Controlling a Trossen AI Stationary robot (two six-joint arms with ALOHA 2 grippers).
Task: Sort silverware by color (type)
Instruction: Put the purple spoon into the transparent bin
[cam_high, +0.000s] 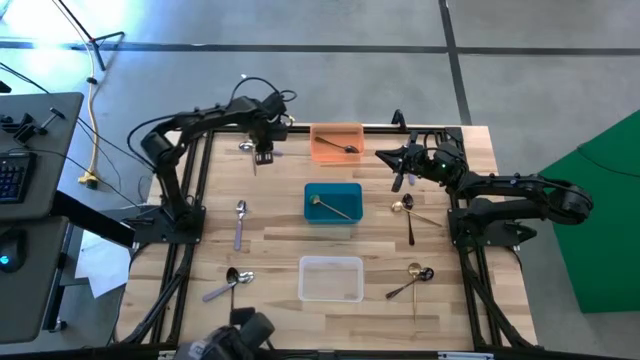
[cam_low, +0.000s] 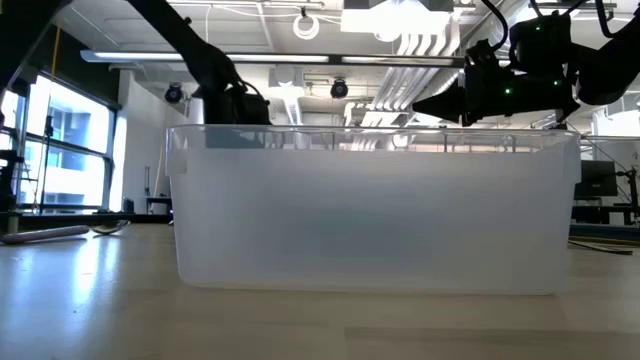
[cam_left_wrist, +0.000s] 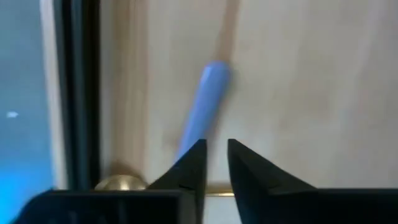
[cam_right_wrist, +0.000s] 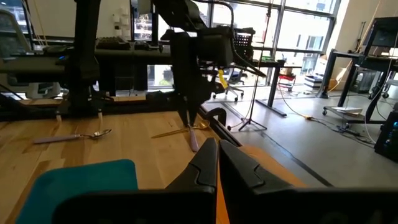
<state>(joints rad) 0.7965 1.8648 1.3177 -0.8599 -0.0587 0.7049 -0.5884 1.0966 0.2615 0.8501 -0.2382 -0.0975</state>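
My left gripper (cam_high: 262, 155) points down at the table's far left, its fingers (cam_left_wrist: 198, 163) a narrow gap apart. Its tips stand over a silver piece's handle (cam_left_wrist: 208, 102) and a gold piece (cam_left_wrist: 118, 183) lying crosswise (cam_right_wrist: 171, 132). My right gripper (cam_high: 398, 162) is shut and empty. It hovers level just right of the orange bin (cam_high: 337, 130), which holds a dark spoon (cam_high: 345, 149). The teal bin (cam_high: 333, 190) holds a gold piece (cam_high: 330, 207). The clear bin (cam_high: 331, 278) stands at the near middle. Other silverware lies loose on the wood. My left gripper comes from above with its tips right at the gold piece's thin handle (cam_left_wrist: 217, 188) and beside the silver handle. Whether either fingertip touches them, I cannot tell.
A silver spoon (cam_high: 240, 222) lies left of the teal bin, and two pieces (cam_high: 228, 283) lie at the near left. Gold and dark pieces (cam_high: 414, 276) lie right of the teal bin (cam_high: 407, 212) and right of the clear bin. In the low view the clear bin (cam_low: 375, 215) blocks most of the table.
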